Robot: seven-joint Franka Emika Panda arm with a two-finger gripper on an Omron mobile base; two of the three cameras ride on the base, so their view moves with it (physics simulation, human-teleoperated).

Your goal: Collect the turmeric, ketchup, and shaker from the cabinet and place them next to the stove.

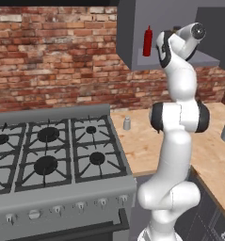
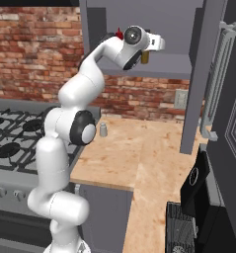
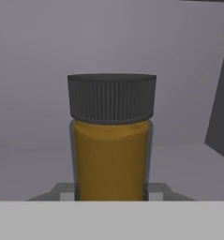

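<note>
I have the gripper (image 3: 111,194) clamped on the turmeric (image 3: 111,157), a smooth mustard-yellow cylinder under a ribbed dark cap, standing upright on the flat grey shelf inside the boxy cabinet (image 2: 164,66). The glossy red ketchup (image 1: 147,41) with its pointed nozzle stands on that shelf too. The small pale shaker (image 1: 127,124) sits on the wood-grain counter (image 1: 147,141) just beside the metal stove (image 1: 52,155) and its black grates.
</note>
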